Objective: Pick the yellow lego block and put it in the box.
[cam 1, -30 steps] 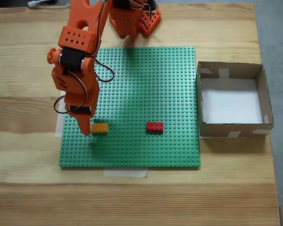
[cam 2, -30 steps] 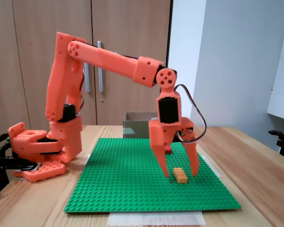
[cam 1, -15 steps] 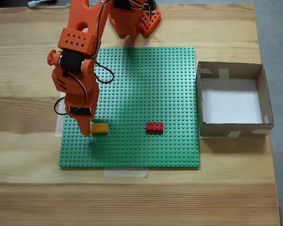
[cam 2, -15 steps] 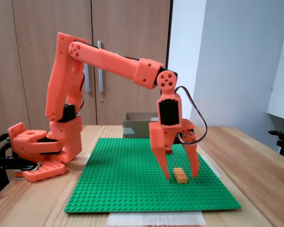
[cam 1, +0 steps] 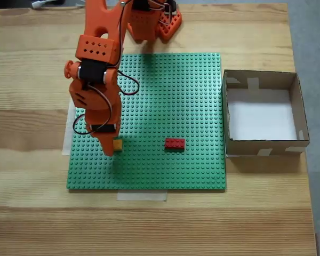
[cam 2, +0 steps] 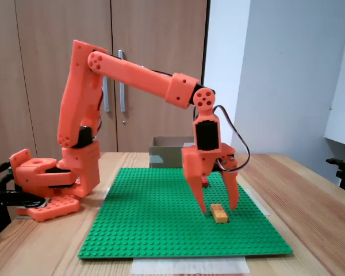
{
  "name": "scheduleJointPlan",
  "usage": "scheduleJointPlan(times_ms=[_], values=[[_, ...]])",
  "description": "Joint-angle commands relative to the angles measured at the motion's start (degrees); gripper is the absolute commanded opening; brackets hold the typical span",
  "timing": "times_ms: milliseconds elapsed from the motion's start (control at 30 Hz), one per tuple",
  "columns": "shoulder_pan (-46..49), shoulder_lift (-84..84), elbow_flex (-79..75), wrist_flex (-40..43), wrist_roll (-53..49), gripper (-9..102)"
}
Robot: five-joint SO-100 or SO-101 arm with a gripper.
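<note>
Since a second ago the orange arm has swung a little toward the box side of the green baseplate (cam 1: 170, 96), so that from above its wrist now covers most of the yellow lego block (cam 1: 117, 144), where earlier the whole brick lay in sight beside the finger.

Seen from the side, the gripper (cam 2: 217, 208) points straight down with its two fingers spread apart, one on each side of the yellow lego block (cam 2: 219, 213). Both tips hang low beside the brick, and the jaws are not closed on it. Whether either finger touches it cannot be told.

That block is a small yellow-orange rectangular brick with studs on top, lying flat on the baseplate in its near-left part as the top-down view shows it. From the side its long edge runs away from the camera, and the studs show as a paler row along the top.

A red brick (cam 1: 175, 143) of about the same size lies flat on the baseplate, well apart from the yellow one, toward the box.

Off the right edge of the baseplate in the view from above stands the box (cam 1: 302, 114), brown cardboard with a white bottom and pale tape patches on its walls. From the side, the box (cam 2: 167, 150) shows behind the arm at the far end of the wooden table (cam 1: 32, 213).
</note>
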Motion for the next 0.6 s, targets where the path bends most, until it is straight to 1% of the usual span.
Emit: scheduleJointPlan(times_ms=[0,567], values=[[-0.35,0.53,-0.53,0.26,0.7,25],[-0.26,-0.26,0.97,-0.44,1.41,24]])
